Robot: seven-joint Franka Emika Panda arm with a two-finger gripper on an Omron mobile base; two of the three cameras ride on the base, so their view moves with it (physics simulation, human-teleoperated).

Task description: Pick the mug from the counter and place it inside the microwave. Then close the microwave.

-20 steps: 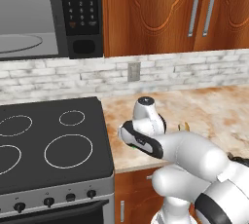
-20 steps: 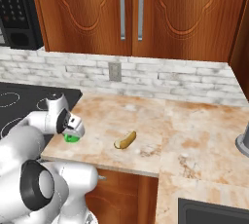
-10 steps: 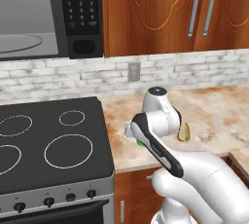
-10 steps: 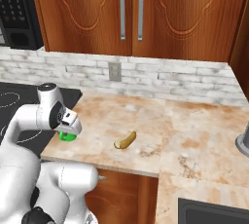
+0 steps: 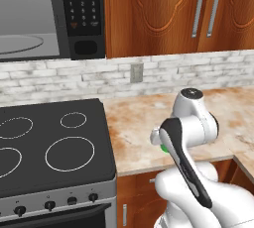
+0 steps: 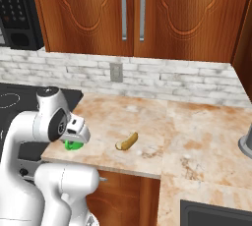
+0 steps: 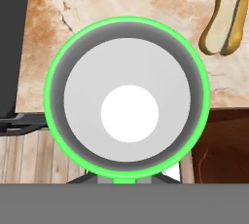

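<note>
The microwave (image 5: 49,16) is seen open at the far left in the left base view. The green mug (image 6: 74,145) is held in the closed hand (image 6: 76,139) over the tabletop's (image 6: 147,122) near left edge. Its grey inside is shown from above by the hand view, with a small bun (image 7: 224,23) to the right.

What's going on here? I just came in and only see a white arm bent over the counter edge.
The white arm's gripper is shut on the handle of a small bright green mug, seen from straight above. It is at the front corner of the beige marbled counter, beside the black stovetop. A brown-and-yellow food item lies nearby. The black microwave above the stove hasn't received the mug yet.
</note>
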